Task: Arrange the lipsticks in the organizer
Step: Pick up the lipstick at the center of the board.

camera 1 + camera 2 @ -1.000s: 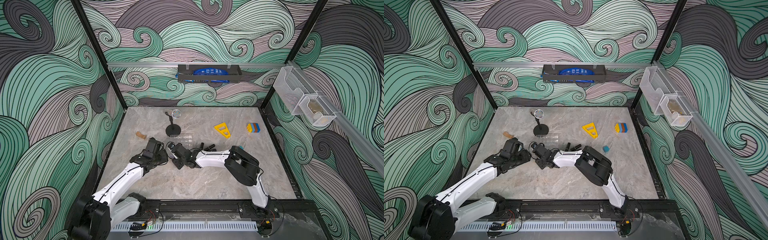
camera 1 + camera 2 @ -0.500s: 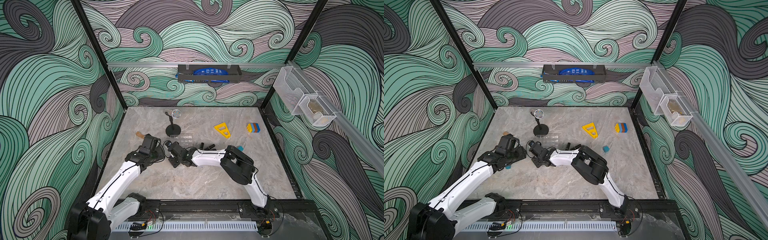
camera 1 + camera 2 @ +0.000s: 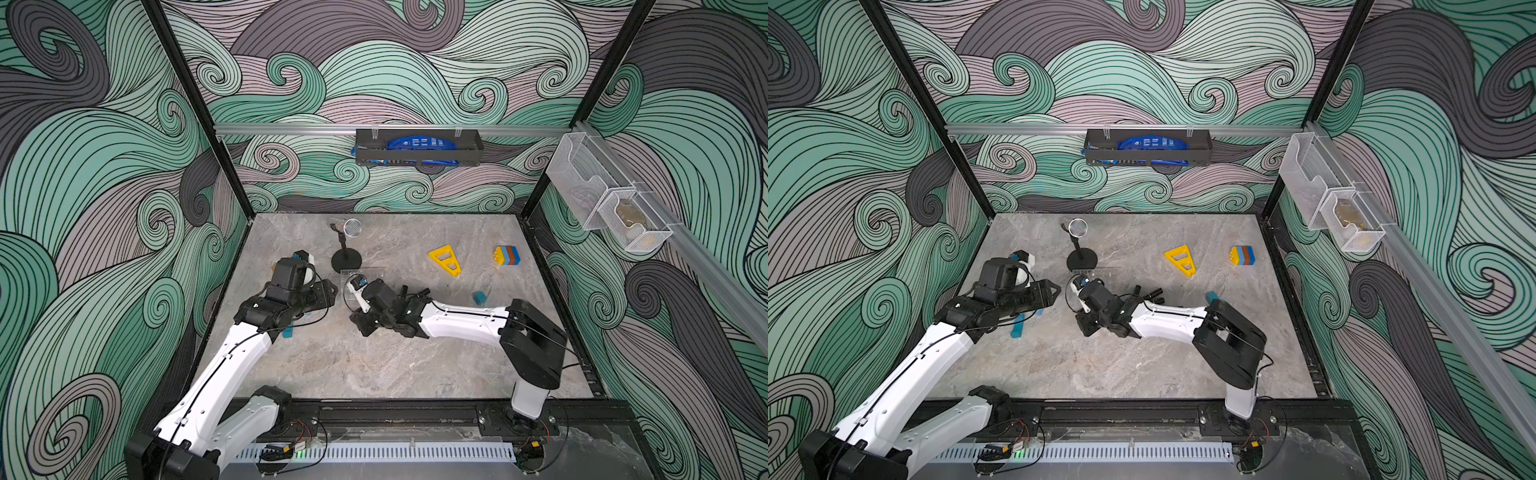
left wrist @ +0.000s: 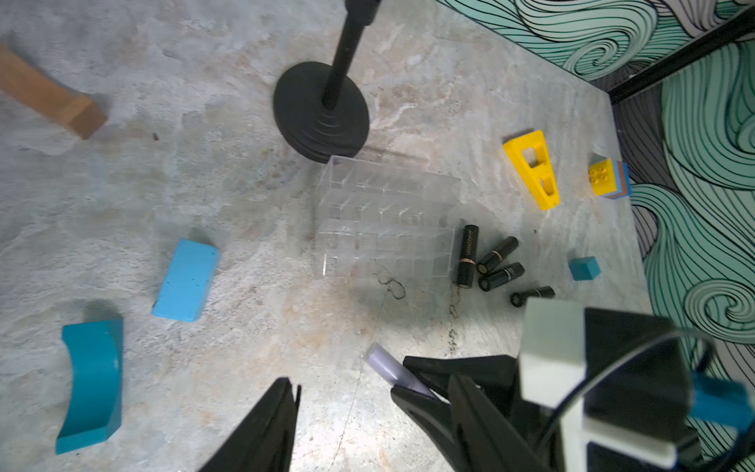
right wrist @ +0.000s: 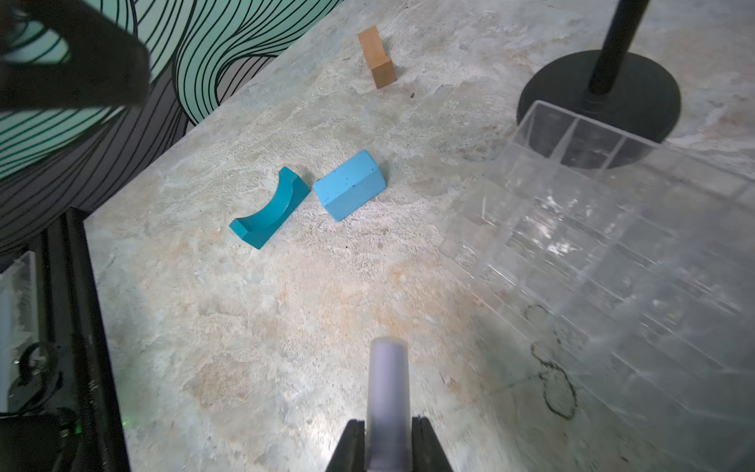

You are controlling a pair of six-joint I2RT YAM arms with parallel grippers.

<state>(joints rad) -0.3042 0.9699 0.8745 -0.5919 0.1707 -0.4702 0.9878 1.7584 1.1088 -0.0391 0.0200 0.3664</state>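
Seating the lavender lipstick in a cell looks like the step in hand. The right gripper is clamped on the tube's rear end, and most of its length juts out past the fingertips in line with them. The organizer lies ahead of those fingertips and off to one side, near but not touching, with every visible cell empty.

To do it well, the wrist would probably have to tip until the tube points straight down. It should then centre over a single cell before descending. The clear walls are hard to read, so a slow descent that lets the partitions guide the tip seems wise, with the jaws parting only once the tube is inside. The black stand base sits against the organizer's far corner, so an approach from the gripper's own side looks cleaner.

The left gripper hangs spread and empty, close opposite the right one. It could steady the tray if it slides.

The right wrist view alone shows the grip squarely. The left wrist view adds the four black lipsticks lying on the table just beside the organizer's right edge. In both top views the held tube is hidden under the gripper.
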